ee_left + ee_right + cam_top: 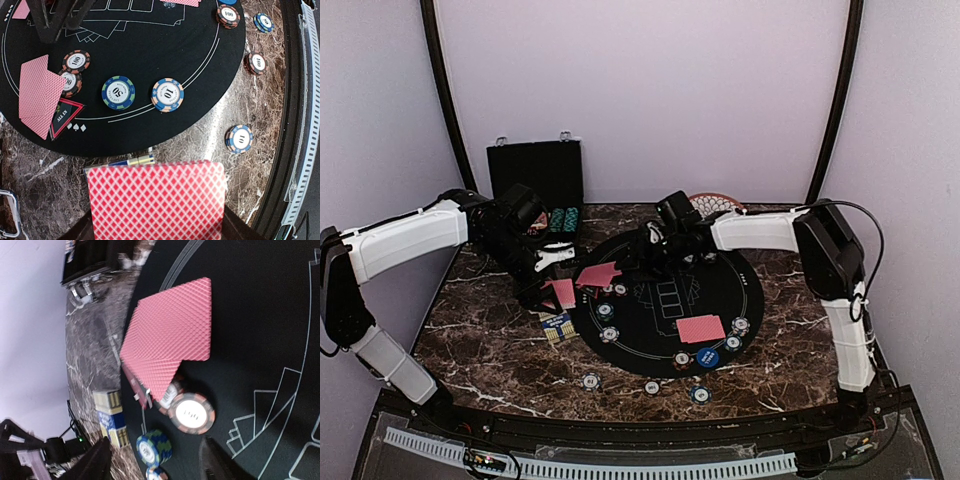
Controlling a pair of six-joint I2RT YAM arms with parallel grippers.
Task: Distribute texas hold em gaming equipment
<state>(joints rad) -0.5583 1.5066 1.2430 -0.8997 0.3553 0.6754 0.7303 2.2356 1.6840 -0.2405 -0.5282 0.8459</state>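
Red-backed cards (167, 342) beyond parted fingers (95, 465)

Red diamond-patterned cards (156, 200), black mat (150, 50)

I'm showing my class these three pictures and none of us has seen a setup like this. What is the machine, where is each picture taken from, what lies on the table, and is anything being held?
Two white robot arms stand at a marble table. One picture looks down from above; the other two come from cameras on each wrist.

On the table lies a round black poker mat with red-backed cards, striped poker chips and a triangular marker. A black case stands open at the back.

The left gripper is shut on a stack of cards, seen close up in its wrist view. The right gripper is open above the mat, holding nothing, beside two cards.
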